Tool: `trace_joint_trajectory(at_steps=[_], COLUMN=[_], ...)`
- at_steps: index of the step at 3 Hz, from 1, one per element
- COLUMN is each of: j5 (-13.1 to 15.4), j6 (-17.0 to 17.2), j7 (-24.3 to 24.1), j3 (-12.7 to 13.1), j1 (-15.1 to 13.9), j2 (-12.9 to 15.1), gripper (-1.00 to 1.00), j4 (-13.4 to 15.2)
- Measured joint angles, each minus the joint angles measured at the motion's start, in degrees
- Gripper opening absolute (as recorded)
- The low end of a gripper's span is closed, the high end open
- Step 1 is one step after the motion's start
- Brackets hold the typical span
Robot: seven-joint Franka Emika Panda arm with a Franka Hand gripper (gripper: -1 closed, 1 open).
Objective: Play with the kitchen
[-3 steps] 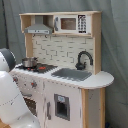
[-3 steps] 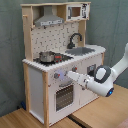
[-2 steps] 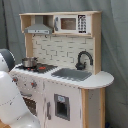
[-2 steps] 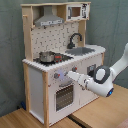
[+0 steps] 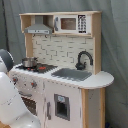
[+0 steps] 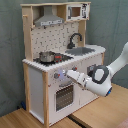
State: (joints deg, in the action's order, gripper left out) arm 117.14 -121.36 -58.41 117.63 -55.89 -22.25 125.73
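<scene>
A white and light-wood toy kitchen [image 5: 65, 70] is standing against a grey curtain [image 5: 115, 45], filling most of both exterior views. In the second exterior view it is resting on a wooden surface [image 6: 30, 119], with its front panel facing the camera and slightly toward the second exterior view's right. A grey hood [image 6: 49, 20] is hanging under the top shelf, next to a small microwave [image 6: 76, 11], and a dotted backsplash [image 6: 55, 37] is running behind the counter. On the counter, a small metal pot [image 6: 46, 56] is sitting on the black stovetop [image 6: 59, 58], while a black faucet [image 6: 75, 39] is curving over the grey sink [image 6: 82, 50] beside it. Below the counter, an oven door [image 6: 64, 96] with a window is showing on the front panel, with a row of knobs [image 6: 57, 76] above it. The white robot arm [image 6: 107, 75] is reaching in from the second exterior view's right, and its gripper [image 6: 70, 74] is pointing at the front panel, right at the knob row just above the oven door. Whether the fingers are wide or narrow is something I cannot tell, but they are not gripping a knob. In the first exterior view, the arm is appearing only as a large white blurred shape at the first exterior view's lower left, covering part of the kitchen's front.
</scene>
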Motion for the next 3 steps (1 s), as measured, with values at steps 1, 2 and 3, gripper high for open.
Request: trace_joint_trajectory(at_steps=[1,2,3], j5=[0.3,0.3,0.3], j6=[-1.3,-3.8,-6.6], j7=[-5.0,-9.2,-12.3], j3=[0.0,0.0,0.1], j1=[-0.8,-2.8,-5.1], j2=[-2.3,-5.6,-8.7], gripper=[1.00,1.00,1.00], j4=[-0.6,-2.4,-5.1])
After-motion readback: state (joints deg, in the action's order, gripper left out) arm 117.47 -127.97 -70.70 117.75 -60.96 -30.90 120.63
